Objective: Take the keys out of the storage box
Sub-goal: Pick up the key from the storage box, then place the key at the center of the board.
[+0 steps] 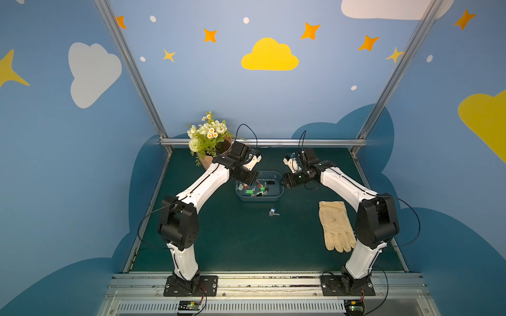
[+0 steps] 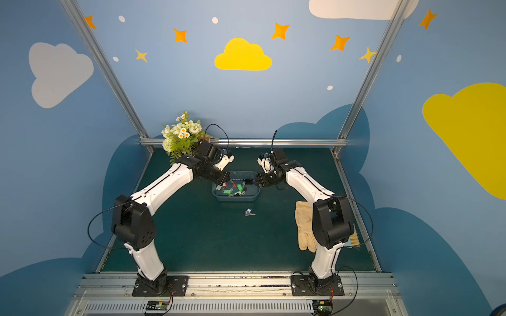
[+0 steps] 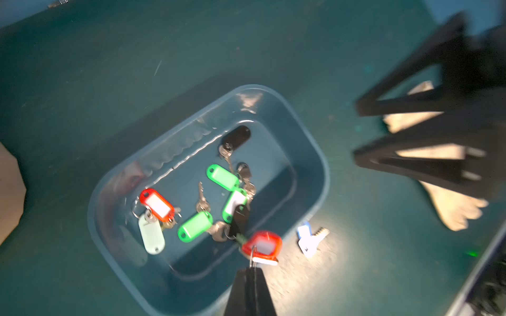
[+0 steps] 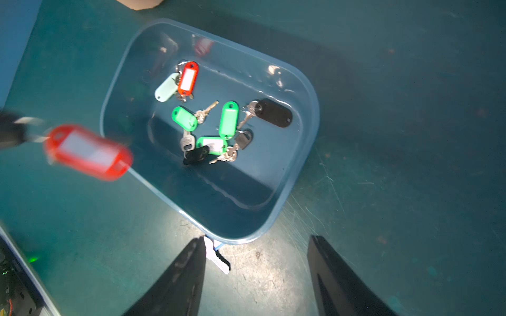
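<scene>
Left gripper [image 3: 250, 270]: clamped on red-tagged key [image 3: 262, 246], raised over storage box [image 3: 306, 153] rim. Right gripper [image 4: 257, 240]: apart, empty, beside box. One blue-tagged key [image 1: 273, 212] outside box; several keys [image 4: 219, 125] left inside.

No writing, brand, number or sign can be read anywhere in the scene. The only labels are plain white slips set in key tags: one in the red tag [image 4: 87, 151] hanging over the box [image 4: 298, 164], blurred; one in the second red tag [image 4: 187, 78] and one in a green tag [image 4: 212, 143], both lying in the box.
</scene>
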Motion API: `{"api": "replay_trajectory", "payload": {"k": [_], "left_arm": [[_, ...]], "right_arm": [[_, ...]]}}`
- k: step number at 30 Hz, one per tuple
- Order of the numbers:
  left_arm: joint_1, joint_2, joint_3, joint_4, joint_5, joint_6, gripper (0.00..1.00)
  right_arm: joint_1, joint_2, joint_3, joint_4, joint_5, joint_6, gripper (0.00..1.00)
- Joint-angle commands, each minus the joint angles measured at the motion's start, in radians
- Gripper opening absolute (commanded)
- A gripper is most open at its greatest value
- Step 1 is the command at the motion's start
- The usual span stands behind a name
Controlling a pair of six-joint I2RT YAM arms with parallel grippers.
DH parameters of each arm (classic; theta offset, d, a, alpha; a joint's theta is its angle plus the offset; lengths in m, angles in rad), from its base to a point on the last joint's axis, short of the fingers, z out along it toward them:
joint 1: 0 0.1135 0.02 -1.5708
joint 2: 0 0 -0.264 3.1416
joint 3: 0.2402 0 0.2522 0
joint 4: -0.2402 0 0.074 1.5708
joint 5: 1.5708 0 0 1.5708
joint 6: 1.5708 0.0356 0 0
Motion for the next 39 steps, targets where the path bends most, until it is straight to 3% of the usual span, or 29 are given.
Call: {"api": "replay_trajectory", "payload": {"k": [1, 8, 13, 25, 31, 39], "left_arm": [[-0.030, -0.139, -0.113, -0.009, 0.080, -0.029, 0.02], [-0.114, -0.405, -0.502, 0.151, 0.059, -0.112, 0.02], [-0.155, -0.443, -0.742, 0.359, -0.046, -0.166, 0.02], [-0.266, -0.132, -0.837, 0.772, -0.375, -0.274, 0.02], [-0.268, -0.025, -0.748, 0.780, -0.455, -0.254, 0.02], [-0.270, -0.046, -0.743, 0.801, -0.487, -0.250, 0.06]], "right_arm": [[0.023, -0.005, 0.035, 0.002, 0.001, -0.032, 0.65], [0.057, -0.024, -0.046, 0.138, 0.112, 0.021, 0.65], [0.086, -0.043, -0.137, 0.219, 0.212, 0.056, 0.66], [0.121, -0.226, -0.469, 0.480, 0.247, 0.119, 0.67], [0.135, -0.359, -0.552, 0.488, 0.284, 0.115, 0.68], [0.145, -0.478, -0.572, 0.452, 0.295, 0.106, 0.70]]}}
